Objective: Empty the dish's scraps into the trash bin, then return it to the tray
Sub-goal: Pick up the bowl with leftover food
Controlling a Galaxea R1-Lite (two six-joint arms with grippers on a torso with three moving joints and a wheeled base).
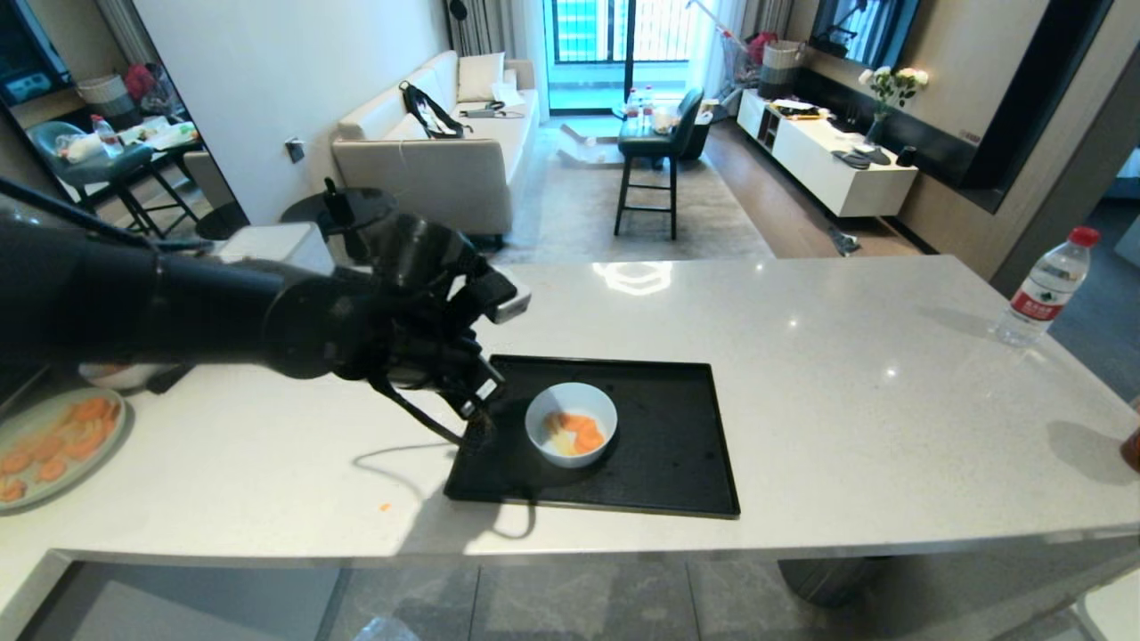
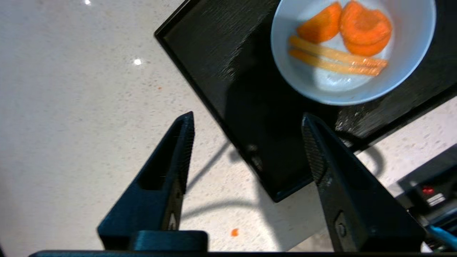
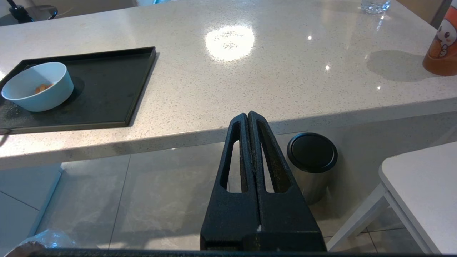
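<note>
Dish: white bowl (image 1: 571, 425) sat upright on the tray, left of the tray's middle, nothing touching it.
Scraps: carrot slices and pale strips (image 1: 574, 434) lay in the bottom of the dish, so the emptying had not been done.
Tray: black tray (image 1: 677, 481) lay flat on the white counter (image 1: 846, 374), its near edge close to the counter's front edge.
Left gripper: left gripper (image 1: 476, 405) hung over the tray's left rim, just beside the dish; jaws stood apart with nothing between them, one fingertip (image 2: 187, 125) over bare counter and the other over the tray's corner.
Step in hand: by my reading this was the reach for the dish, with the grasp not yet made.
How to do it well: the jaws looked wide enough for the dish's wall, not its whole width, so one finger probably needed to go inside the rim and one outside. Coming down at the side of the dish nearest the gripper would keep the fingers clear of the scraps. A level carry would matter, since the slices sat loose.
Trash bin: only a crinkle of clear bag (image 3: 46, 239) showed on the floor below the tray's end of the counter; I could not tell more of it.
Right gripper: right gripper (image 3: 249, 116) was parked higher than the counter's front edge, to the right of the tray, fingers pressed together and empty.
Stray bit: a small orange crumb (image 1: 385, 507) lay on the counter left of the tray.
</note>
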